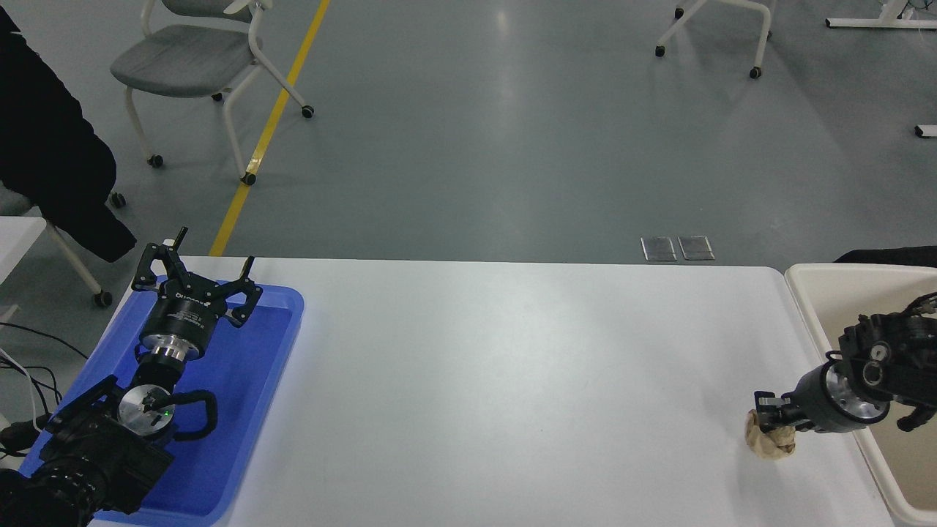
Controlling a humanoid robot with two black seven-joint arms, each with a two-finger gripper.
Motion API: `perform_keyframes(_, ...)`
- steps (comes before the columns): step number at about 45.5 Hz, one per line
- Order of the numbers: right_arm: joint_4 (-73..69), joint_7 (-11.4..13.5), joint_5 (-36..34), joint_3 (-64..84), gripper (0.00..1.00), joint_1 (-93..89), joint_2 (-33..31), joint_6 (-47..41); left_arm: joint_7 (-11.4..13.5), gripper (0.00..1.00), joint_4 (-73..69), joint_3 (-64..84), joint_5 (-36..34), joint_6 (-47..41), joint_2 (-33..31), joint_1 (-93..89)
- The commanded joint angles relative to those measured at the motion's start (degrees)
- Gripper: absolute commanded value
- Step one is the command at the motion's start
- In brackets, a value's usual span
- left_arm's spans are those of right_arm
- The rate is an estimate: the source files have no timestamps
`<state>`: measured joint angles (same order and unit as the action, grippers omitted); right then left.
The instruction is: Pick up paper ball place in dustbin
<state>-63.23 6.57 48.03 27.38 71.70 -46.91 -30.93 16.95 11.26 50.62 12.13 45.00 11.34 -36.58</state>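
Paper ball (770, 443) pinched in right gripper (766, 422), apparently just clear of white table (512, 380), beside dustbin (809, 293) for short transfer. Left gripper (196, 272) parked spread over blue tray (278, 329).

Two matte-black robot arms carry polished silver wrist collars. The left gripper (198, 282) has thin, skeletal black fingers, white lettering and a looping black cable; the right gripper (768, 419) is compact and blocky.
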Motion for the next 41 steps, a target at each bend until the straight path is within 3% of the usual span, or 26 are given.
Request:
perform_keyframes(1, -9.4, 0.1, -6.4, 16.2, 0.0, 20.9, -5.7, -1.8, 0.0, 1.0, -0.1, 0.0, 0.0, 0.0, 0.0, 0.0)
perform_keyframes(10, -14.6, 0.0, -11.8, 33.9, 0.0, 41.4, -2.4, -3.1, 0.0, 1.0, 0.1, 0.0, 0.0, 0.0, 0.0, -0.1)
perform_keyframes(25, -20.3, 0.2, -18.8, 44.0, 0.0, 57.5, 5.7, -4.7, 0.0, 1.0, 0.1, 0.0, 0.0, 0.0, 0.1, -0.1)
perform_keyframes(41, -18.1, 0.3, -16.7, 48.5, 0.0, 57.4, 5.3, -4.6, 0.0, 1.0, 0.1, 0.0, 0.0, 0.0, 0.1, 0.0)
